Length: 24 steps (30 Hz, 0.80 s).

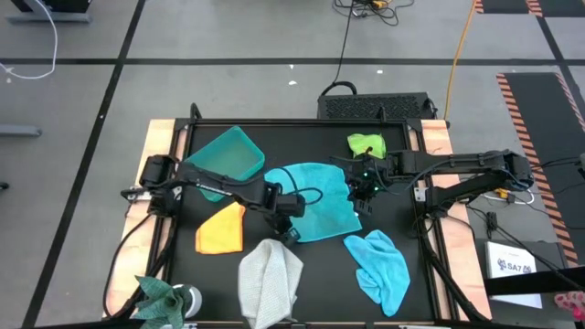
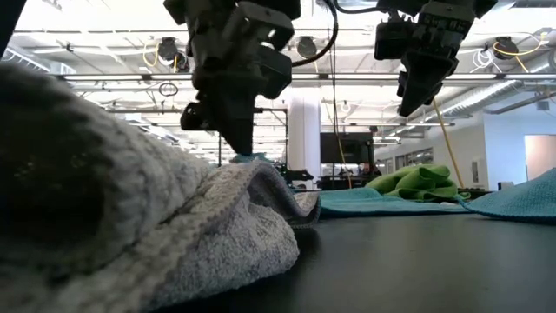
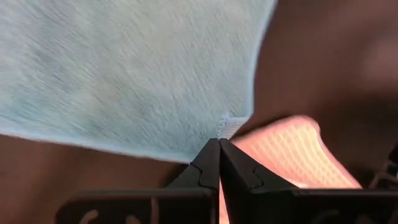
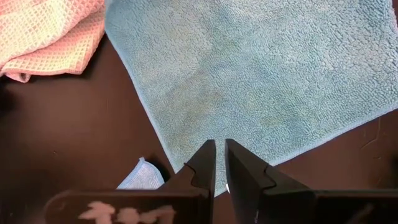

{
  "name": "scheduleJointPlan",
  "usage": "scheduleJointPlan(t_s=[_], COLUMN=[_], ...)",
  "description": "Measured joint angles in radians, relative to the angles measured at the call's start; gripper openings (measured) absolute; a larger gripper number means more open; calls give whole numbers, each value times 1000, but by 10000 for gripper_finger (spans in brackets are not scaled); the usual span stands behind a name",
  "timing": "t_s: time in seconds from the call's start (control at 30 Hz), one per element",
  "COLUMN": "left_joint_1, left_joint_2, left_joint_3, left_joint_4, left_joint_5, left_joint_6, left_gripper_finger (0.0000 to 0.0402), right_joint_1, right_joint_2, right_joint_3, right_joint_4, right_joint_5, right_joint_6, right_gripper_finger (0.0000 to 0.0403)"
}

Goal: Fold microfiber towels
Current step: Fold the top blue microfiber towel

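A teal towel (image 1: 315, 199) lies spread flat at the table's middle. My left gripper (image 1: 291, 233) is shut at the towel's near left corner, its fingers pointing down; it also shows in the low view (image 2: 243, 149). My right gripper (image 1: 362, 196) hangs above the towel's right edge, clear of it (image 2: 408, 104). Its fingers stand almost together with nothing between them (image 4: 219, 149). The orange-yellow towel (image 1: 222, 228), the grey towel (image 1: 270, 279), the light blue towel (image 1: 379, 265) and the lime green towel (image 1: 366, 144) lie crumpled around the teal one. My left gripper pinches the teal towel's near left corner (image 3: 229, 126) between its fingertips, coming from above and pointing down. A bit of teal shows at the fingertips in the low view (image 2: 249, 158). The towel's other parts lie flat on the table.
A rigid teal bin (image 1: 224, 155) stands at the far left of the table. The grey towel (image 2: 130, 217) is heaped right beside my left gripper. A spiky green object (image 1: 160, 297) sits at the near left corner.
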<state>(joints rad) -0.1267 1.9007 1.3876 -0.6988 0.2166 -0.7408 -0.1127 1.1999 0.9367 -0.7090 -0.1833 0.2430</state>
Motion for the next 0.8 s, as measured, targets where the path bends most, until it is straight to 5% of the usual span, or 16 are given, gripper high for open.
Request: scheduleJointPlan(t_s=[0.33, 0.67, 0.8], left_joint_1=[-72, -51, -19], left_joint_2=[18, 18, 18], left_joint_3=[-4, -5, -5], left_joint_4=[-3, -7, -7], left_joint_5=[-64, -152, -298], left_joint_6=[-10, -2, -24], left_gripper_finger=[17, 150, 171], right_joint_1=[0, 0, 0], right_joint_2=[0, 0, 6], right_joint_3=[0, 0, 0], right_joint_4=[-7, -11, 52], right_joint_5=[0, -1, 0], right_joint_6=[-18, -21, -37], right_gripper_finger=[29, 29, 29])
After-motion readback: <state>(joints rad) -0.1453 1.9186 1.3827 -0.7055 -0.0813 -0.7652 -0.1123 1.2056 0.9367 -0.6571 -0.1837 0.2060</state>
